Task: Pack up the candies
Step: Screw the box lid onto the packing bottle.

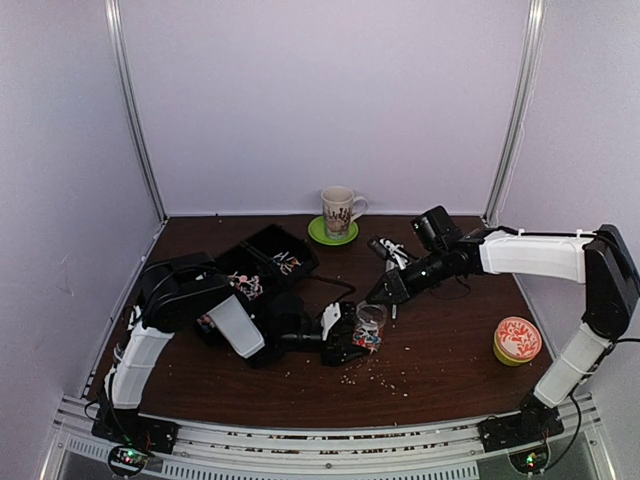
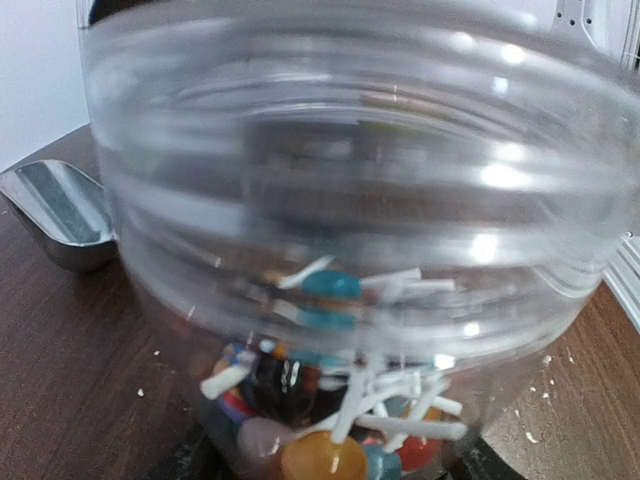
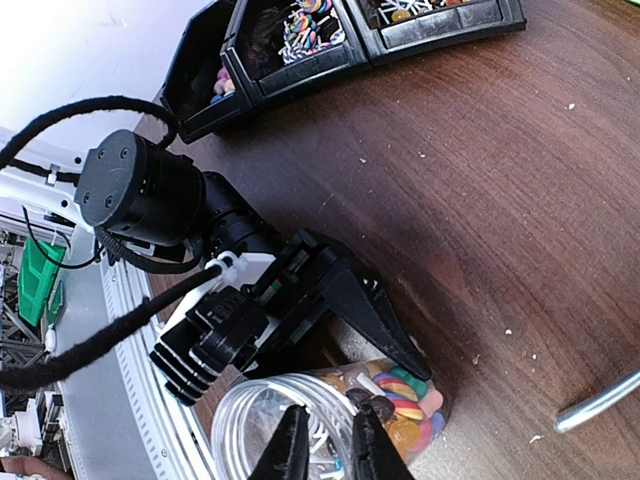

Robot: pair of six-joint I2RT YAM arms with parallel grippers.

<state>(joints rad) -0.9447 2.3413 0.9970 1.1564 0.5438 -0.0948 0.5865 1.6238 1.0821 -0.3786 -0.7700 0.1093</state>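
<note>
Hovering right over the jar's mouth, the right jaws are pinched nearly together with just a sliver of gap. I can't make out anything between them. Straight below them stands the jar [image 3: 245, 420], clear plastic and upright on the desk [image 1: 450, 370]. The candies [image 2: 330, 400] sit in its bottom, round coloured ones plus a tangle of thin white sticks.

The left jaws are clamped on that jar low down. One black finger lies along its side in the right wrist view, and the other is hidden behind it. From the left wrist the jar fills nearly the whole view, pretty blurry.

Just beside the jar, a metal scoop [image 2: 60, 210] lies on the desk. Pale crumbs [image 1: 375, 375] are scattered on the near side of both jaws. Behind the left jaws, well apart, are black bins [image 1: 270, 255] with more sweets in them. Way off to the right of the right jaws sits an orange tin [image 1: 517, 340]. Far behind both, by the back wall, there's a mug [image 1: 338, 208] on a green saucer [image 1: 320, 236].
</note>
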